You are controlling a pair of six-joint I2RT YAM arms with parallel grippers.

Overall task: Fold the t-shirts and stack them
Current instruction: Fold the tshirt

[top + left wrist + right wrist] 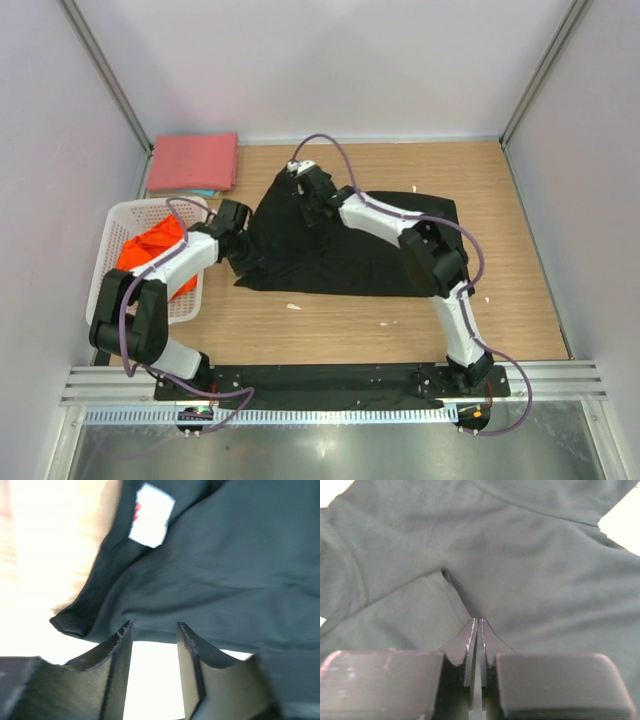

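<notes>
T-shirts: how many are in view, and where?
3. Black t-shirt spread mid-table; pinkish-red t-shirt folded at the far-left corner; orange t-shirt bunched in the white basket. Others may hide under them.

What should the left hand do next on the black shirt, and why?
Probably ease the left hand forward a little and close it on the edge of the black shirt. Its fingers are open, and the shirt's edge lies just past their tips, not between them. The right hand is shut but empty, above the cloth. Both hands likely need a grip before folding.
</notes>
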